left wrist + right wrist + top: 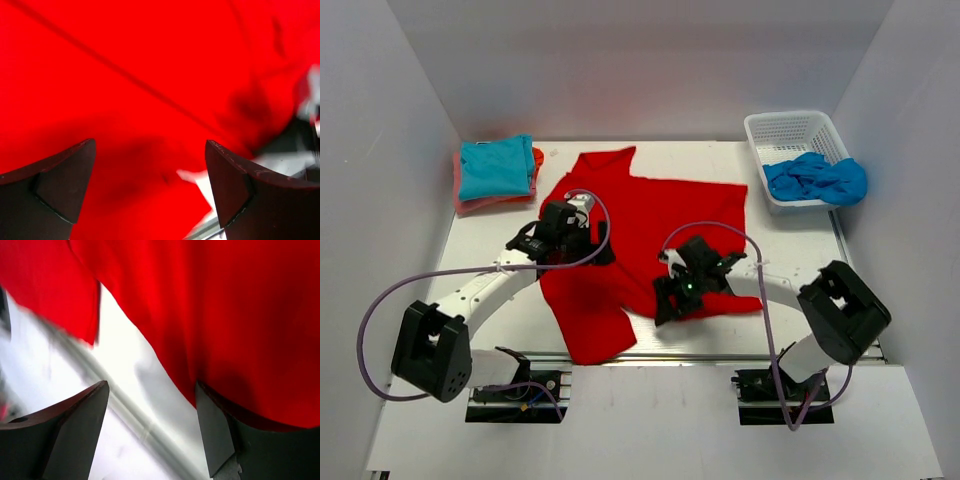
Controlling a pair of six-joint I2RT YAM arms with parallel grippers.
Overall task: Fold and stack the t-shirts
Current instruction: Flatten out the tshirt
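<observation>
A large bright red t-shirt (645,225) lies spread and partly rumpled on the white table. My left gripper (582,243) hovers over its left side; in the left wrist view the gripper (150,165) is open with red cloth (125,90) below the fingers. My right gripper (665,300) is open at the shirt's front edge; in the right wrist view the gripper (152,410) stands over bare table, the red cloth (225,315) lying beneath the right finger (215,435). A folded turquoise t-shirt (497,166) lies on a folded orange-pink one (470,203) at the back left.
A white mesh basket (794,140) stands at the back right with blue cloth (817,178) spilling over its front rim. White walls enclose the table on three sides. A metal rail (720,357) runs along the table's front edge.
</observation>
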